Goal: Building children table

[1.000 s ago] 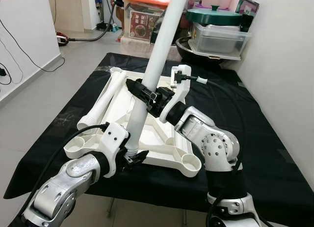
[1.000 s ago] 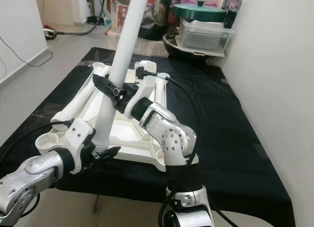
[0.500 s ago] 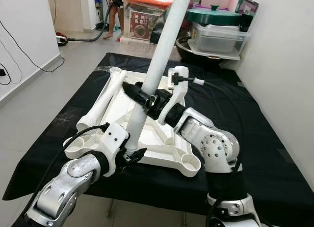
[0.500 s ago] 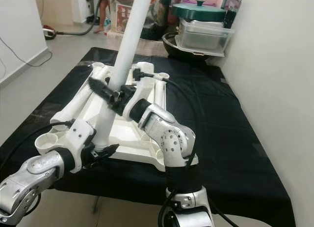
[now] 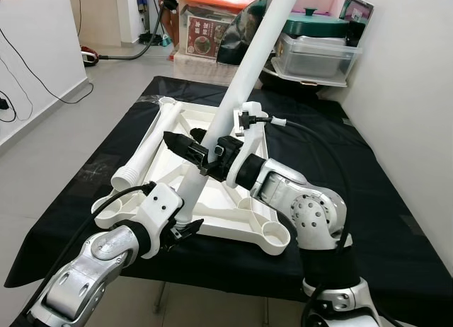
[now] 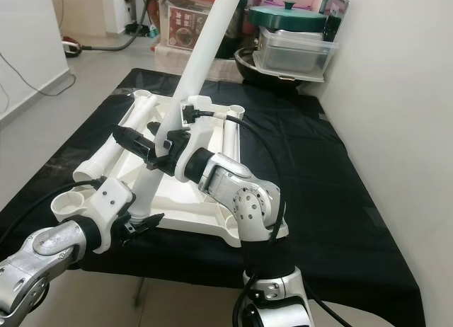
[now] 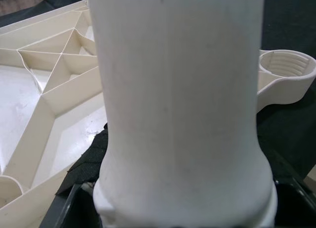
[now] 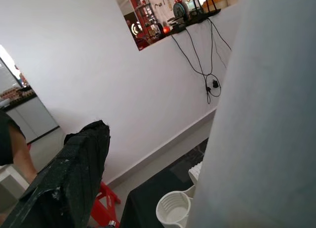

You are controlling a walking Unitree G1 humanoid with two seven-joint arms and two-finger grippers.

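An upturned white plastic table top lies on the black-clothed table. A long white table leg rises from its near edge and leans right and away. My left gripper is shut on the leg's lower end, just above the near rim. My right gripper is partway up the leg and open. One of its fingers stands apart from the leg. A threaded corner socket sits beside the leg's foot. A second leg lies along the top's left side.
Beyond the table's far end stand an orange-lidded storage box and a clear bin with a green lid. A white wall runs close along the right. A person's legs are at the far doorway. Bare floor lies to the left.
The leg's upper end has tilted further right. My right gripper has slid left and down along it. The left gripper still holds the foot.
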